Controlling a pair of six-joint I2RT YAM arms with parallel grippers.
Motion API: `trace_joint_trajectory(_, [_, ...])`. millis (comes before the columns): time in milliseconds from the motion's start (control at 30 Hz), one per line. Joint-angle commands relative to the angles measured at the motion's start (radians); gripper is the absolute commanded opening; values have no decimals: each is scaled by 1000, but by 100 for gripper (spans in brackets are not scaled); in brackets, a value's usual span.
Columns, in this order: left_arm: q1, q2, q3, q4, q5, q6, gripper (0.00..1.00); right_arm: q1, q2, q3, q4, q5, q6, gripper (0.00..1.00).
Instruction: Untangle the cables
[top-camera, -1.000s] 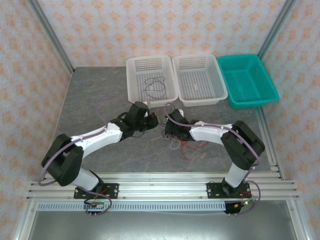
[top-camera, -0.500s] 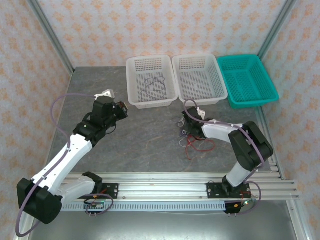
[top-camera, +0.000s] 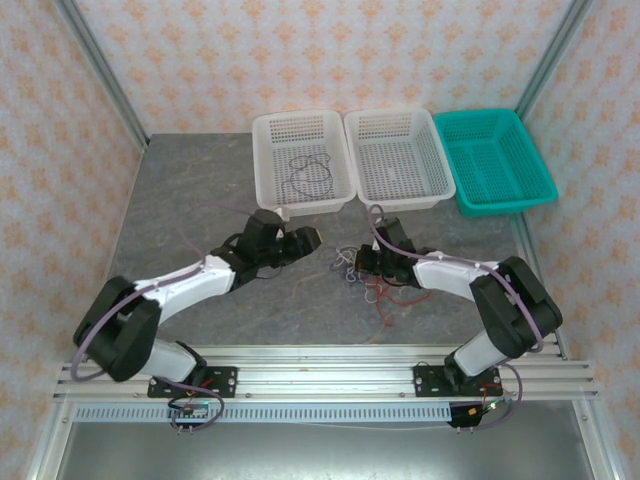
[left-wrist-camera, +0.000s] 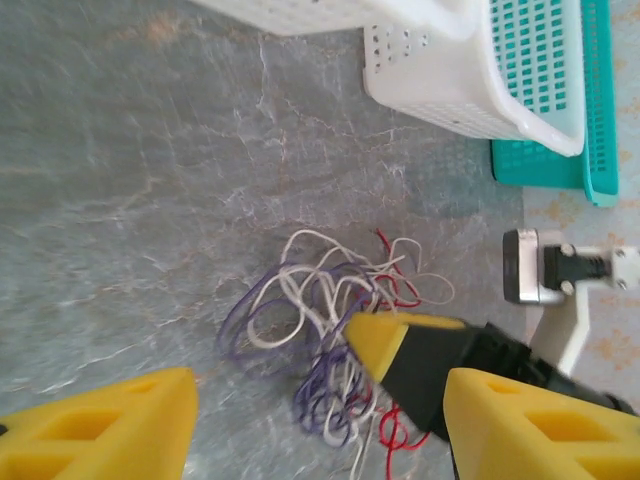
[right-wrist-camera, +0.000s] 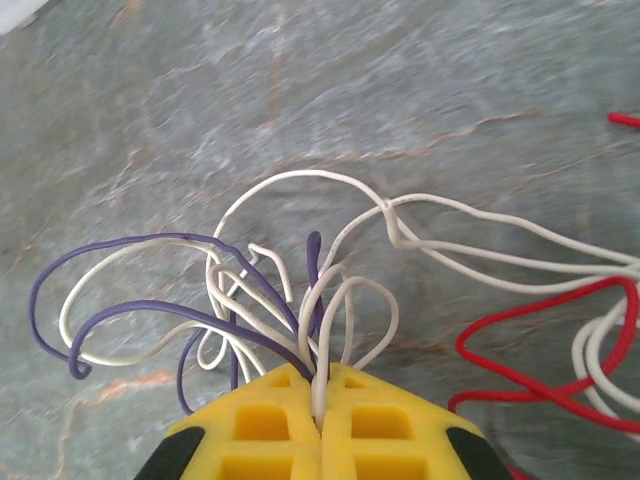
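Left arm has swung back in from the left side of the worktop (top-camera: 190, 200). Left pincer (top-camera: 305, 240) now stands wide open with nothing in it, just beside the cables (top-camera: 360, 280). Knot of purple, white and red strands lies on the worktop between the two pincers. Right pincer (right-wrist-camera: 320, 390) is clamped shut on white and purple strands at the knot's near edge.

Risks, as I judge them:
- Left closes on the same loops the right holds, so pulling apart tightens the knot.
- Left fingers strike the right pincer, since the approach is tight.
- Loose red strand drags along.
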Motion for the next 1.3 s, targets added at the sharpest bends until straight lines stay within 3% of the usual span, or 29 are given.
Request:
trace_joint_trajectory(0, [-8, 80, -26, 179, 32, -150, 67, 16, -8, 14, 30, -48, -22, 0])
trace_joint_trajectory(300, [-18, 171, -34, 145, -39, -183, 65, 27, -40, 10, 30, -39, -20, 0])
trace_joint_trajectory(433, [-25, 222, -41, 222, 16, -218, 53, 29, -38, 15, 28, -26, -15, 0])
trace_joint_trajectory(667, [-40, 270, -65, 304, 18, -274, 35, 31, -25, 24, 31, -45, -3, 0])
trace_joint_trajectory(800, [-40, 272, -56, 302, 13, -273, 18, 35, -23, 19, 23, -50, -6, 0])
trace_joint_trajectory(900, [-40, 270, -48, 298, 9, -268, 0, 37, -31, 3, 20, -46, -5, 0])
trace_joint_trajectory(933, [-40, 268, -46, 298, 9, -265, 0, 37, -34, -3, 16, -41, -5, 1])
trace_joint_trajectory(1000, [-37, 259, -42, 284, 6, -250, 0, 37, -52, -7, -9, -23, -22, 15])
trace_joint_trajectory(1100, [-35, 224, -15, 193, -8, -156, 0, 36, -133, 2, -100, 74, -62, 44])
trace_joint_trajectory(1267, [-74, 162, 93, -76, -61, 173, 0, 35, -287, 2, -85, 113, -94, 62])
